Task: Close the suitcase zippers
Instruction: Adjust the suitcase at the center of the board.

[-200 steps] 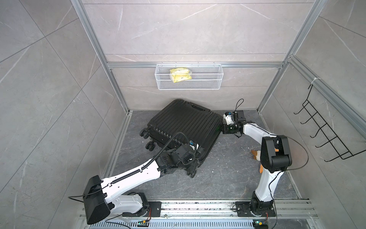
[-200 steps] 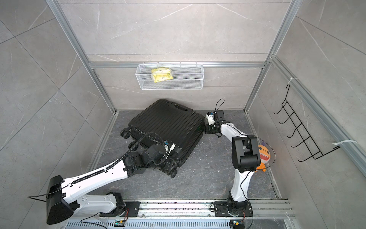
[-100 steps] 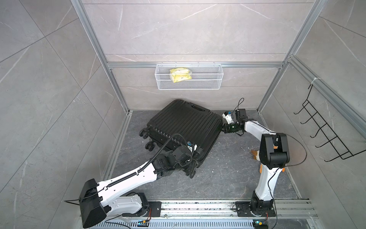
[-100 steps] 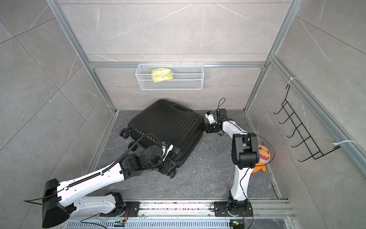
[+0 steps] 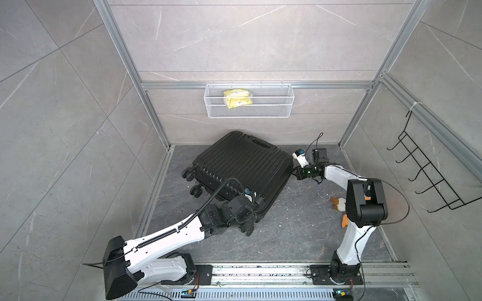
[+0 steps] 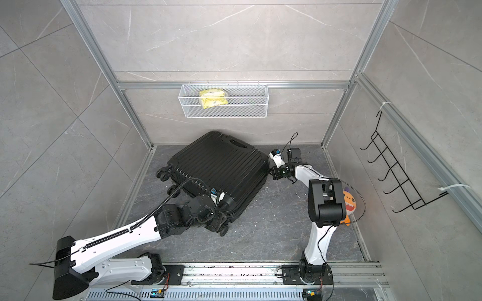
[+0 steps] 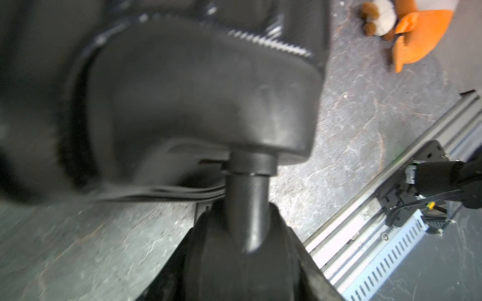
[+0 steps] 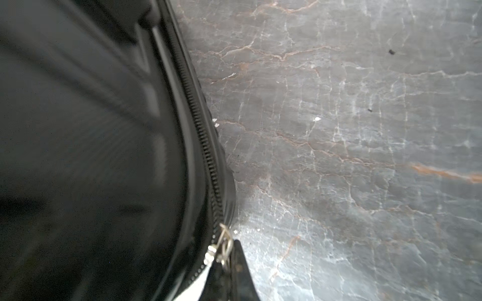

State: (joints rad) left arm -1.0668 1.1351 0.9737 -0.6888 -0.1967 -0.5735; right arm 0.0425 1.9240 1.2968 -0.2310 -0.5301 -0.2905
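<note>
With the suitcase (image 5: 242, 166) lying far-centre, the right gripper (image 8: 227, 262), pinching its right-corner pull (image 8: 223, 242), should be following the zipper (image 8: 206, 146) curve; the left gripper (image 5: 241, 213), opening unclear, is sitting by the near wheel (image 5: 248, 231).

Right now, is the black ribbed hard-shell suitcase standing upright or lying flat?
Lying flat: the black suitcase shows one broad ribbed shell facing up, black wheels sticking out sideways.

Black ribbed suitcase (image 5: 242, 166), flat, shells together, zippers (image 8: 206, 146) along edge seam.

R claw (image 8: 226, 256) pinched shut, L arm (image 5: 167, 234) outstretched.
</note>
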